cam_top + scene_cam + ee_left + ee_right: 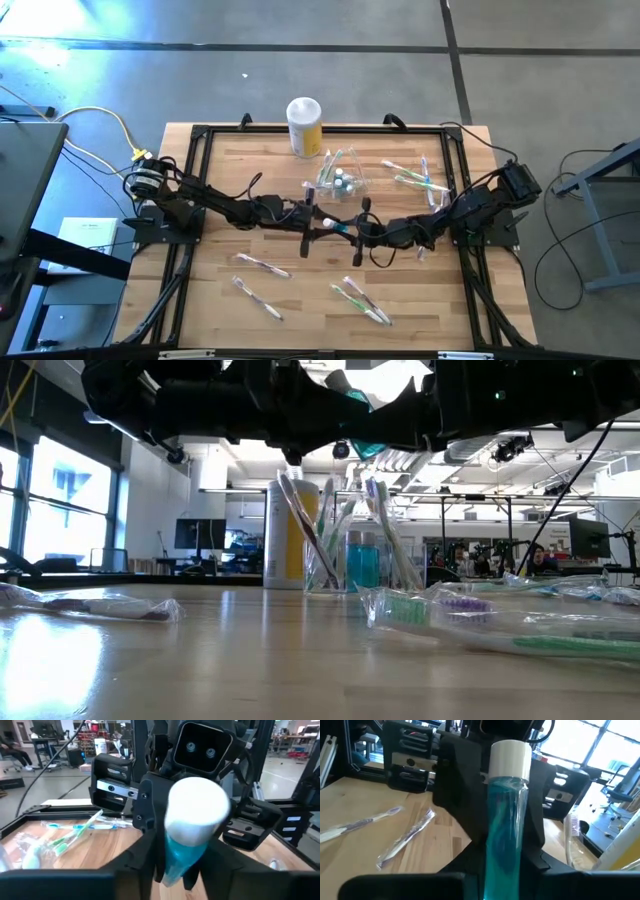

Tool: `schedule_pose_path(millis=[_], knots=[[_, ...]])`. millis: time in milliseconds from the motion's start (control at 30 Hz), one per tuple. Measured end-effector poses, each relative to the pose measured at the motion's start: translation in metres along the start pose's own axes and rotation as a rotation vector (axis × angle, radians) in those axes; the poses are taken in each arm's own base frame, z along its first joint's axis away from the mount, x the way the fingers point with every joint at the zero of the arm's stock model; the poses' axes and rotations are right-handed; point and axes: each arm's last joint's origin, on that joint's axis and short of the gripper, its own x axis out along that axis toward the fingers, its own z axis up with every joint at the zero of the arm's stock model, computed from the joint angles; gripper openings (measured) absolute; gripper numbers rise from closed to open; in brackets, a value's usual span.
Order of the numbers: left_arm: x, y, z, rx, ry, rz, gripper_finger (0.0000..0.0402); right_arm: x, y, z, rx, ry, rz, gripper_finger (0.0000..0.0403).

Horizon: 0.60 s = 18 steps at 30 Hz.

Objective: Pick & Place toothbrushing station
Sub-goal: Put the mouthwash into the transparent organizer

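Observation:
A clear tube of blue liquid [505,820] with a white cap [510,760] hangs above the table's middle between my two arms. My right gripper [505,880] is shut on its blue body. My left gripper [180,872] comes from the other side and is closing around the capped end. In the high view the left gripper [318,222] and the right gripper [352,228] meet tip to tip. The toothbrushing station [340,180], a clear holder with brushes standing in it, rests on its base on the table behind them and also shows in the low view [350,560]. My left gripper has a finger on each side of the tube's blue body just behind the white cap [172,862]. It comes in level from the table's left, with its fingers along the tube. The tube is clear of the table. My right gripper pinches the blue body toward its uncapped end [502,870] between its two fingers. It comes in level from the table's right, along the tube. The cap points at the left gripper, and the tube is lifted clear and roughly level.
A yellow canister [304,125] with a white lid stands at the far edge behind the station. Wrapped toothbrushes lie loose at the near left [262,263], near middle [360,300] and far right [415,175]. A black frame [190,200] rims the wooden top.

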Motion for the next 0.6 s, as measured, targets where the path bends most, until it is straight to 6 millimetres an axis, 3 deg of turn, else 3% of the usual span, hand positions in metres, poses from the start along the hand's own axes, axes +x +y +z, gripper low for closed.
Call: schedule_pose_path(millis=[100,400,600], knots=[[0.0,0.0,-0.001,0.009,0.012,0.007,0.0079,0.0,0.0,-0.001,0.014,0.003,0.014,0.006],[-0.001,0.001,-0.006,-0.003,0.107,0.008,0.0069,0.002,0.0,-0.01,0.098,0.088,0.061,0.0166],[-0.012,0.001,0.004,0.009,0.212,0.01,0.0068,0.002,-0.001,-0.01,0.091,0.119,0.068,0.0209]])
